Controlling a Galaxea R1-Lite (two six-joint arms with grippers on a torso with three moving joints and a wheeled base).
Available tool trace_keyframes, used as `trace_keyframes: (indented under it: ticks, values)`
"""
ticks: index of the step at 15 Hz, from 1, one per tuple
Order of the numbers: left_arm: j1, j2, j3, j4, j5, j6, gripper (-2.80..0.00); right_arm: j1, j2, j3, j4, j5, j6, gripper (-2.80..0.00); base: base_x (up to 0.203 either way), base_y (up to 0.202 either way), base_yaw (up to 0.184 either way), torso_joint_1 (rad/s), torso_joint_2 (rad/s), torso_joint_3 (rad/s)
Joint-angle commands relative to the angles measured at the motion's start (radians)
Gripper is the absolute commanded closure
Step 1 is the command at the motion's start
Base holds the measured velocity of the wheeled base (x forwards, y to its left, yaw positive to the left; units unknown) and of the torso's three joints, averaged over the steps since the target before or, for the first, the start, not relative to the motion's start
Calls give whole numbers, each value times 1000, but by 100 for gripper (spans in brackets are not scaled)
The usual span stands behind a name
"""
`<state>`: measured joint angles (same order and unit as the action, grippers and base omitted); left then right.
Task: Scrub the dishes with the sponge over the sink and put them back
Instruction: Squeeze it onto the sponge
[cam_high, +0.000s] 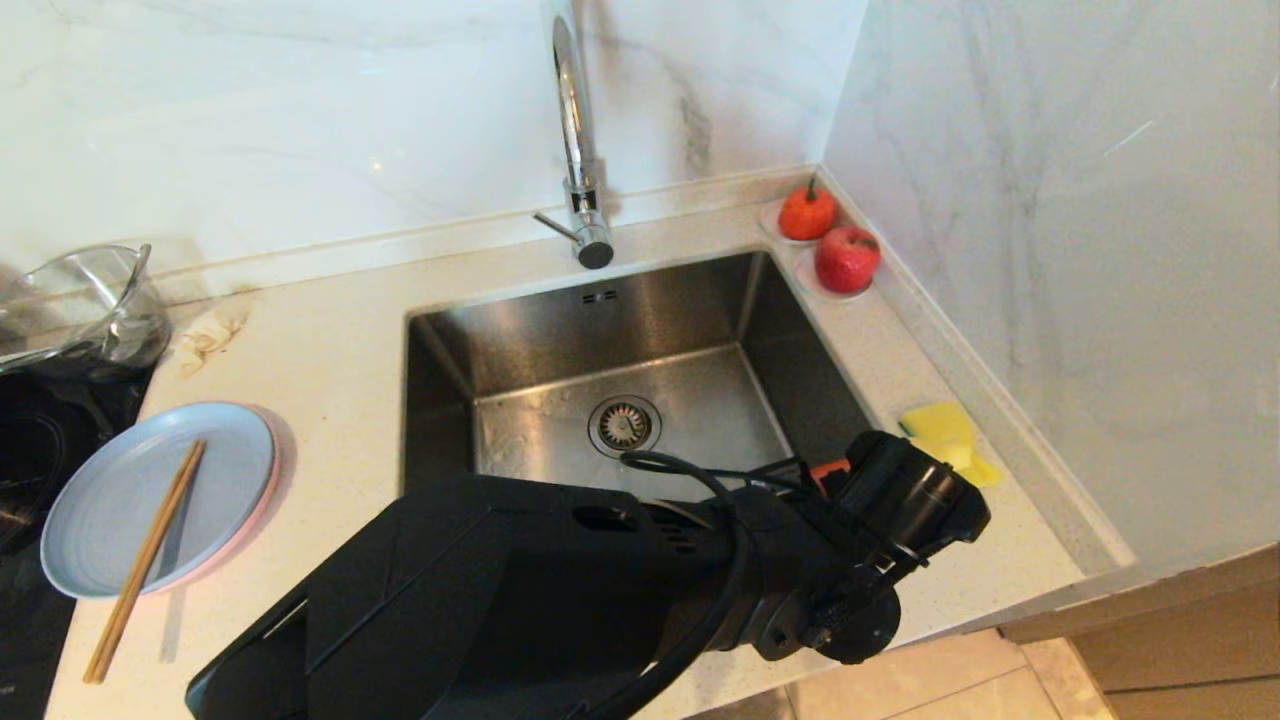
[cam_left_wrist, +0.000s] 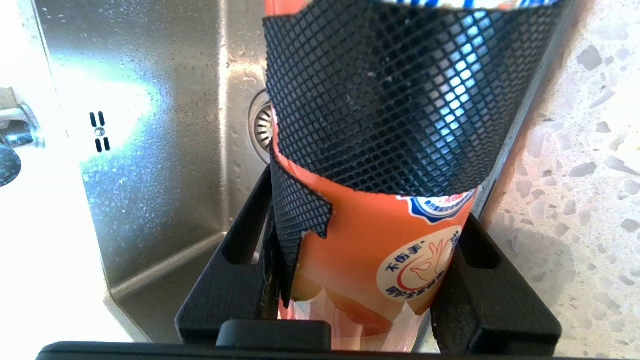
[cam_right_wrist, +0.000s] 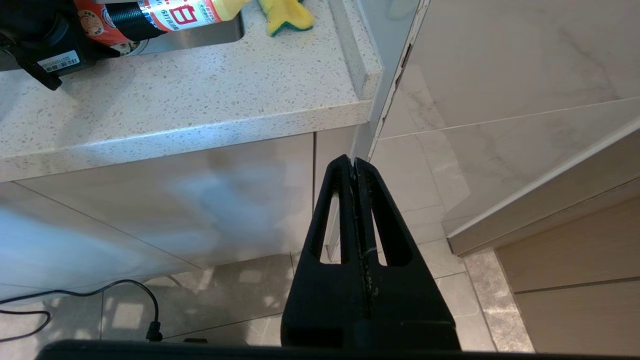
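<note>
Because the two plates (cam_high: 160, 490), a blue one stacked on a pink one left of the sink (cam_high: 620, 390), look stiff, light and smooth, they will likely slip when wet and are best gripped at the rim once the two chopsticks (cam_high: 145, 560) lying across them are cleared. One soft, squashy sponge (cam_high: 945, 435) lies on the counter right of the sink, best pinched across its sides. Beside it the left gripper (cam_left_wrist: 370, 280) clamps one orange bottle (cam_left_wrist: 380, 240) at the sink's edge, while the right gripper (cam_right_wrist: 356, 170) hangs closed and empty out past the counter's front edge.
</note>
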<state>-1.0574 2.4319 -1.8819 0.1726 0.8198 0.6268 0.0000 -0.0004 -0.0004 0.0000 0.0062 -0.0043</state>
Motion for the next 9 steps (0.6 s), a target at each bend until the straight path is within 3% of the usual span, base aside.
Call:
trace_keyframes:
  ticks: [1,6,9]
  values:
    - [-1,-1,0,-4,5,5,0,0,0,-1,0,0,0,0,0,0,0,0,0,0]
    - [3,-32,-2,-24,19,14,0,0,0,-1,0,0,0,0,0,0,0,0,0,0]
    - [14,-67,-2,-24,25,56,0,0,0,-1,0,0,0,0,0,0,0,0,0,0]
